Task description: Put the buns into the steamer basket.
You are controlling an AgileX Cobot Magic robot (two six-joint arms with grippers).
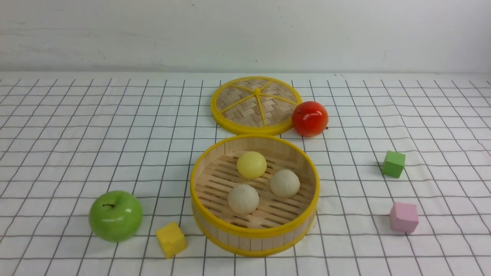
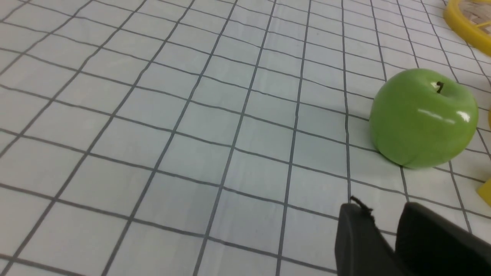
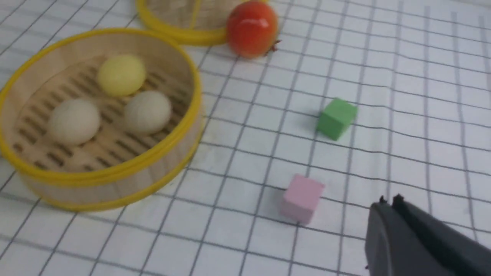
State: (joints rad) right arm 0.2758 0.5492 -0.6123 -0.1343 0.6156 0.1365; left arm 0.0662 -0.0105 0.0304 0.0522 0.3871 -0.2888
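Nearest you, the round bamboo-slat steamer basket (image 1: 254,234) on the checked surface (image 1: 76,153) already holds all three small round buns (image 1: 243,198). The right claw is closed, the left part open, both empty; nothing remains but withdrawing.

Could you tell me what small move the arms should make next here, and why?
Probably none beyond keeping both arms clear: the pale yellow bun and two cream-beige pleated buns all sit on the slotted floor of the round bamboo steamer basket. The right gripper, jaws together, holds nothing.
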